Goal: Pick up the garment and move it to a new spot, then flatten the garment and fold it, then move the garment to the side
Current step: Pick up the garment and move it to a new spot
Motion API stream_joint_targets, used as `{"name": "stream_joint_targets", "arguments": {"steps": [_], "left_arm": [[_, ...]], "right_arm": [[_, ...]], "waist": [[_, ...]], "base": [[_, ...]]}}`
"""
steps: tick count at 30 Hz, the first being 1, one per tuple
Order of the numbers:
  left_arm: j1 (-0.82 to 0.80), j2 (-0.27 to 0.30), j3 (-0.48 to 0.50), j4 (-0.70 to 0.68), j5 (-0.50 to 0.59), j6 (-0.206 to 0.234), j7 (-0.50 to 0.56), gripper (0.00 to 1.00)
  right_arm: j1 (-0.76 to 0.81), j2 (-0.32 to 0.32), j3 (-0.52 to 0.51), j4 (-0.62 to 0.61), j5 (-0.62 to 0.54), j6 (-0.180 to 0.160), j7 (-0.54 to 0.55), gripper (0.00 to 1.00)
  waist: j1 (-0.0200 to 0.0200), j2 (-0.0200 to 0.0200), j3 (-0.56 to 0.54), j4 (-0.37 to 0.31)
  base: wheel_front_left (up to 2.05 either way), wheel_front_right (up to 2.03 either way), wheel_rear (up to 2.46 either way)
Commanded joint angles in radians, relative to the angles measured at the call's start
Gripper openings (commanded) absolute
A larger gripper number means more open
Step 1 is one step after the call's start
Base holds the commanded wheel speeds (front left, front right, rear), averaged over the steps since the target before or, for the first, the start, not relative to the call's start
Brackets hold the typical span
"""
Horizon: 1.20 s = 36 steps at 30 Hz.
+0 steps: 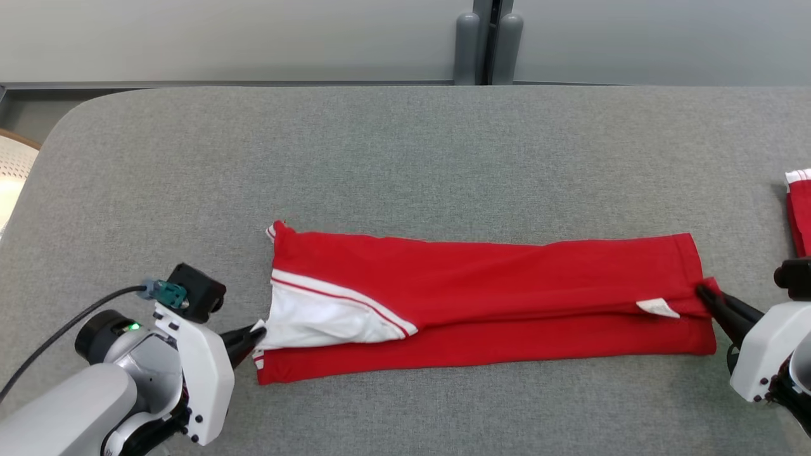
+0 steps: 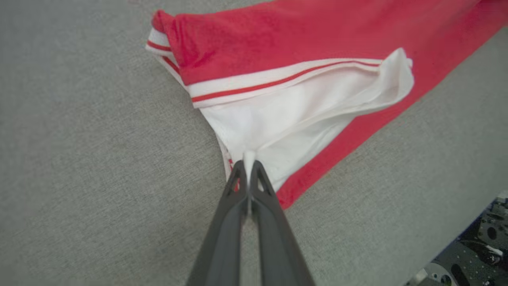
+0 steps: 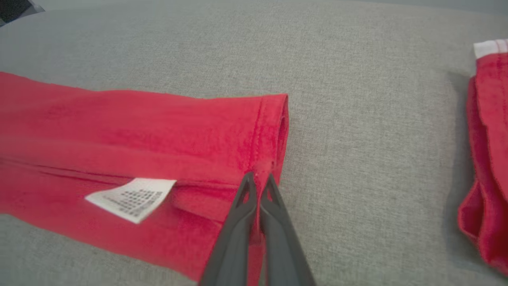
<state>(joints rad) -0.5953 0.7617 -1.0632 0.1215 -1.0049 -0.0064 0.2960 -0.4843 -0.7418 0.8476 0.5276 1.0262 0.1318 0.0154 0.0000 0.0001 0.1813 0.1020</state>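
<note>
Red garment (image 1: 488, 297) flat, centre of tabletop (image 1: 405, 158); left claw (image 1: 256, 332) clamped on its white end, right claw (image 1: 702, 292) clamped on hem.

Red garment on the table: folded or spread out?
Folded. The red garment lies as a long narrow strip, upper layer overlapping a lower one, with left pincer and right pincer pinching its ends.

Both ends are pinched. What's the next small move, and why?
Probably open both grippers and let go of the ends. The left gripper pinches the rumpled white panel of the garment, and the right gripper pinches the red hem at the other end. The strip already lies stretched out along the table, so it can be released.
</note>
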Motion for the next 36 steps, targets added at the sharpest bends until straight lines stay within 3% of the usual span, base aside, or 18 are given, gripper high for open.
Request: {"name": "stream_joint_targets", "arguments": {"steps": [1,9,10,11,12,14,15,16,23,27,28,31,34,36], "left_arm": [[0.01,0.005,0.001,-0.002,-0.003,0.004,0.001,0.0],[0.038,-0.004,-0.023,0.008,-0.012,0.016,0.026,0.0],[0.04,-0.006,-0.025,0.011,-0.011,0.017,0.027,0.0],[0.04,-0.007,-0.028,0.014,-0.007,0.018,0.025,0.38],[0.039,-0.009,-0.031,0.016,-0.004,0.019,0.024,0.67],[0.043,-0.014,-0.03,0.021,-0.002,0.022,0.016,0.82],[0.047,-0.016,-0.029,0.024,-0.003,0.025,0.012,0.96],[0.049,-0.017,-0.027,0.026,-0.001,0.027,0.005,1.0],[0.035,-0.055,0.079,0.055,-0.005,0.103,-0.183,1.0],[0.038,-0.102,0.177,0.078,-0.025,0.149,-0.361,1.0],[0.056,-0.131,0.226,0.091,-0.04,0.157,-0.454,1.0],[0.08,-0.179,0.306,0.102,-0.067,0.15,-0.542,1.0],[0.117,-0.237,0.414,0.092,-0.037,0.134,-0.56,1.0],[0.16,-0.292,0.519,0.065,0.011,0.099,-0.56,1.0]], "right_arm": [[0.014,-0.009,-0.001,-0.003,0.004,-0.002,0.004,0.0],[0.032,-0.025,0.034,-0.022,0.036,-0.002,0.076,0.0],[0.034,-0.027,0.035,-0.017,0.039,-0.002,0.084,0.41],[0.035,-0.027,0.037,-0.013,0.045,-0.002,0.096,1.0],[0.035,-0.028,0.037,-0.014,0.047,-0.002,0.099,1.0],[0.038,-0.03,0.036,-0.02,0.06,-0.002,0.109,1.0],[0.043,-0.032,0.034,-0.018,0.068,-0.002,0.119,1.0],[0.046,-0.037,0.037,-0.017,0.072,-0.002,0.132,1.0],[0.012,-0.032,-0.049,-0.009,0.104,-0.002,0.042,1.0],[-0.001,-0.002,-0.107,-0.011,0.09,-0.002,-0.086,1.0],[-0.006,0.02,-0.128,-0.013,0.063,-0.002,-0.158,1.0],[0.0,0.059,-0.161,-0.015,0.026,-0.002,-0.243,1.0],[0.017,0.105,-0.218,-0.019,-0.032,-0.002,-0.276,1.0],[0.027,0.14,-0.289,-0.042,-0.095,-0.002,-0.281,1.0]], "waist": [[0.0,-0.0001,-0.001,-0.002],[0.0,-0.0001,-0.011,-0.013],[0.0,-0.0001,-0.013,-0.013],[0.0,-0.0001,-0.014,-0.014],[0.0,-0.0001,-0.016,-0.014],[0.0,-0.0001,-0.019,-0.013],[0.0,-0.0001,-0.021,-0.013],[0.0,-0.0001,-0.023,-0.013],[0.0,-0.0001,-0.037,-0.006],[0.0,-0.0001,-0.043,-0.001],[0.0,-0.0001,-0.047,0.001],[0.0,-0.0001,-0.053,0.005],[0.0,-0.0001,-0.053,0.009],[0.0,-0.0001,-0.051,0.012]], "base": [[0.0,0.0,0.0],[0.0,0.0,0.0],[0.0,0.0,0.0],[0.0,0.0,0.0],[0.0,0.0,0.0],[0.0,0.0,0.0],[0.0,0.0,0.0],[0.0,0.0,0.0],[0.0,0.0,0.0],[0.0,0.0,0.0],[0.0,0.0,0.0],[0.0,0.0,0.0],[0.0,0.0,0.0],[0.0,0.0,0.0]]}}
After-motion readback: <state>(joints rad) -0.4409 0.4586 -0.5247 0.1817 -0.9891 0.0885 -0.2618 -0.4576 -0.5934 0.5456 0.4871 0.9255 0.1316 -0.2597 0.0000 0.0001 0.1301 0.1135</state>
